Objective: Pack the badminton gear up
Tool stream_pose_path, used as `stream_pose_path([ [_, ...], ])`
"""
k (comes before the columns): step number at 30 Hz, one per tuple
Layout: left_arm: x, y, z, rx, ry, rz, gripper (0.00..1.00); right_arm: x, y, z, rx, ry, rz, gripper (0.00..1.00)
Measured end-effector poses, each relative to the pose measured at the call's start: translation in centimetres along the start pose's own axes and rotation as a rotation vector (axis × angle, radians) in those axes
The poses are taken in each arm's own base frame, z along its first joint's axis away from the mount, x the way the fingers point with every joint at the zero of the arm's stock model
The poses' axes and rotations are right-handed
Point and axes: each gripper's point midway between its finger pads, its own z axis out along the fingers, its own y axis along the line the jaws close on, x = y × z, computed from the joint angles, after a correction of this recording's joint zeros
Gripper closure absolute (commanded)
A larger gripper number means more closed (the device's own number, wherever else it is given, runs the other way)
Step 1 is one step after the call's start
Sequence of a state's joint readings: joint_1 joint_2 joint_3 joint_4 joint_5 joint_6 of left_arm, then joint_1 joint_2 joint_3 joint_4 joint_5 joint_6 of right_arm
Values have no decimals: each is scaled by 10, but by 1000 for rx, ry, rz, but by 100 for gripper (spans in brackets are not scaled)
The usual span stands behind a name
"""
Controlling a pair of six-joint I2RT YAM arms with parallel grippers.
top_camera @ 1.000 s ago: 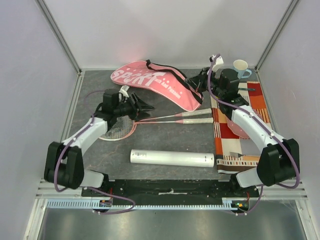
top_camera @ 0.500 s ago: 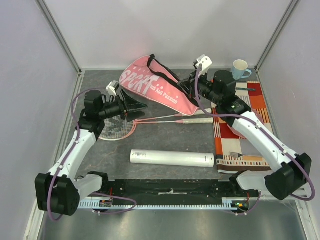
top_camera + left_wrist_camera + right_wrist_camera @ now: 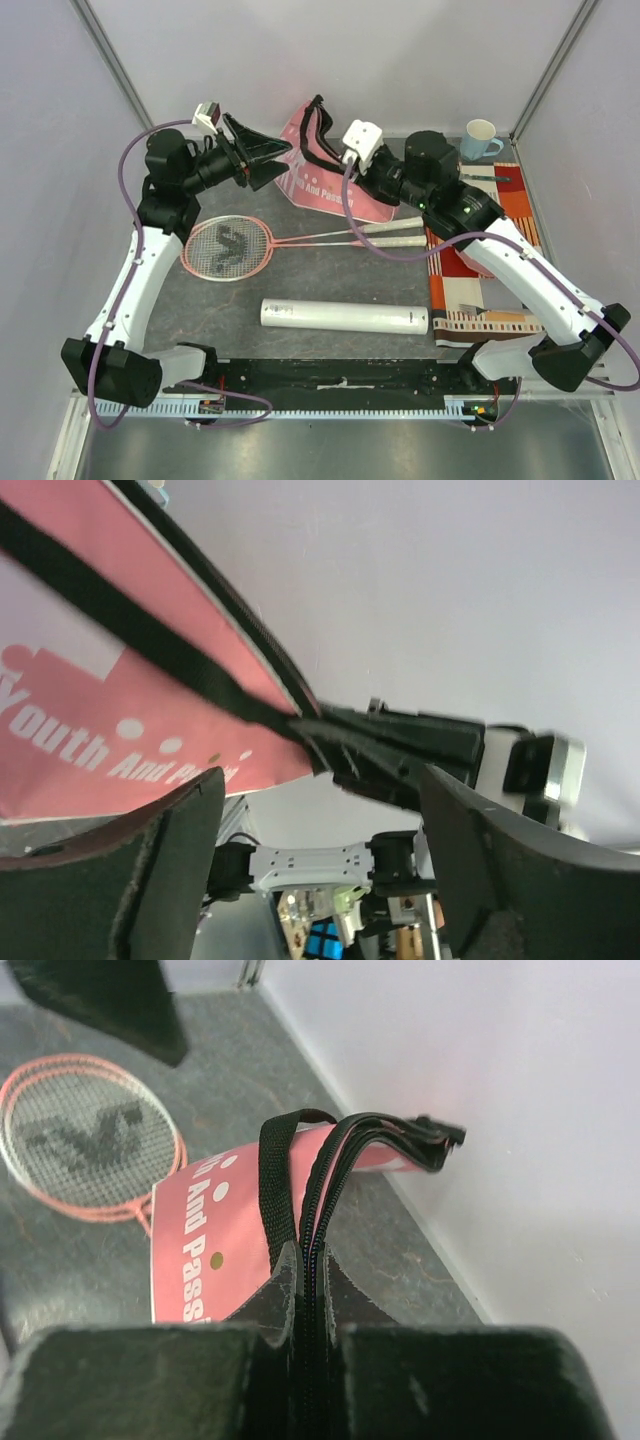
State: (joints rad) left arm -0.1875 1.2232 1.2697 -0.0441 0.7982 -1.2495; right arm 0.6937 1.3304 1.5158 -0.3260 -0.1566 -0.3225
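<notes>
Bag (image 3: 325, 188) soft, light, floppy. Right gripper (image 3: 307, 1272) pinches zipper edge (image 3: 318, 1190), upper middle of top view. Left gripper (image 3: 277, 162) spread wide, empty; best hold likely stiffer zipper edge.

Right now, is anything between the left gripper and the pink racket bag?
Nothing visible. The left gripper is open and points at the raised end of the pink racket bag, with only air between. The right gripper pinches the bag's zipper edge. The rackets lie below, out of the path.
</notes>
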Motion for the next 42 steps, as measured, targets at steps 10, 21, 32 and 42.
stream_pose_path([
  [10, 25, 54, 33, -203, 39, -104, 37, 19, 61, -8, -128, 103, -97, 100],
  [21, 29, 95, 49, -342, -3, -127, 69, 42, 68, -15, -110, 155, -107, 100],
  [32, 36, 115, 52, -345, -20, -116, 68, 58, 73, -15, -99, 201, -113, 100],
  [42, 38, 134, 50, -368, -45, -137, 31, 57, 77, -17, -99, 186, -111, 100],
])
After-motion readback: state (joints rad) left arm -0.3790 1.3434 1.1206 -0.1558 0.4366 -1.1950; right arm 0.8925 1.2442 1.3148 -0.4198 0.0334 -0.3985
